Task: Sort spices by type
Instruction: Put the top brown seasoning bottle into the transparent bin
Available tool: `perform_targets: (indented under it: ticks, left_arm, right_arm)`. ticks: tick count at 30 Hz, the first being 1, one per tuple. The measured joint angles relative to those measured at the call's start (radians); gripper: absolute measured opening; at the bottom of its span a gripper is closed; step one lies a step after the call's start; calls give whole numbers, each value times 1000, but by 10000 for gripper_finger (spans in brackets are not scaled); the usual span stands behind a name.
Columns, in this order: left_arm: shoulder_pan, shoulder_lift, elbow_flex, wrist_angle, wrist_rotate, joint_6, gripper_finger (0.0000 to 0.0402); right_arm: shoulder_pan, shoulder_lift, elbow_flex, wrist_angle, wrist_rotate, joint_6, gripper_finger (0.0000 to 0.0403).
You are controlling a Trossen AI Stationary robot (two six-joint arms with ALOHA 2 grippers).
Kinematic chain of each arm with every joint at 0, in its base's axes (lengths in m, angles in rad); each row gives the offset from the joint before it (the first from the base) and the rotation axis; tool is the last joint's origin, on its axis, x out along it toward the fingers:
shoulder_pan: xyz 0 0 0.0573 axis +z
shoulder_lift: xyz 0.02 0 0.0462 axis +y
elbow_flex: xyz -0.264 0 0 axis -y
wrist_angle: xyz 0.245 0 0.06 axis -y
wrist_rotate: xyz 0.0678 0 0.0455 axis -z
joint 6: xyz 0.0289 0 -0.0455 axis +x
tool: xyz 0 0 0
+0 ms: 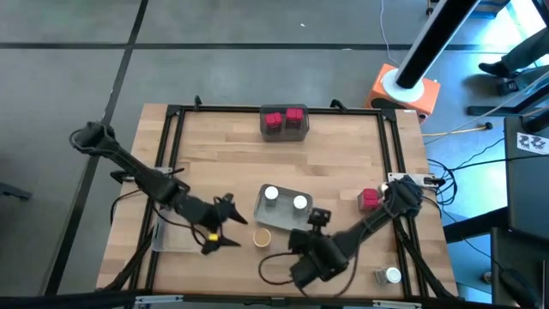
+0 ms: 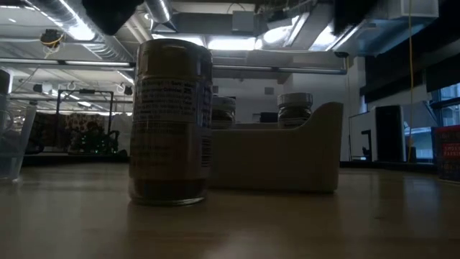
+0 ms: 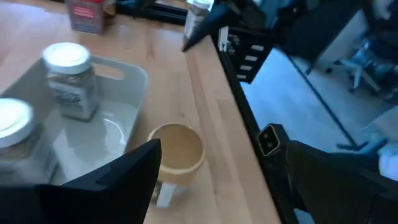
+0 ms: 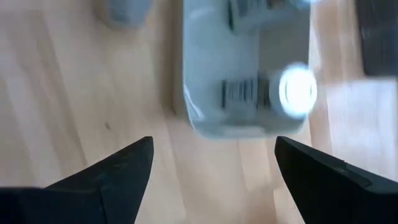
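Tan-topped round spice jar (image 1: 262, 237) is standing just near-left of the grey tray (image 1: 259, 206) holding two white-topped jars. We are bringing left gripper (image 1: 230, 230), jaws apart, toward it; best centring before closing. Right gripper (image 1: 319, 218) is hovering, jaws apart.

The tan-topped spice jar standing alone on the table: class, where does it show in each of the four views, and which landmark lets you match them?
High view: tan-topped jar, front centre, beside the grey tray.
Low view: large in the foreground, left of the tray.
Left wrist view: near the bottom, by the tray's corner.
Right wrist view: cannot tell; a blurred shape sits at the top edge.
Shared landmark: the grey tray holding white-topped jars.
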Motion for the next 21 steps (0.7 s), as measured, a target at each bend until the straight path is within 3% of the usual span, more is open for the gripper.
perform_targets:
  ticks: [6, 11, 21]
  left_arm:
    - [-12, 225, 126, 12, -39, 106, 329]
    - [-4, 364, 207, 6, -71, 137, 329]
    - [10, 415, 230, 0, -110, 126, 329]
  right_arm:
    - [108, -59, -217, 98, 21, 243, 335]
    - [185, -67, -314, 236, 28, 383, 335]
    - [266, -67, -380, 411, 58, 509, 335]
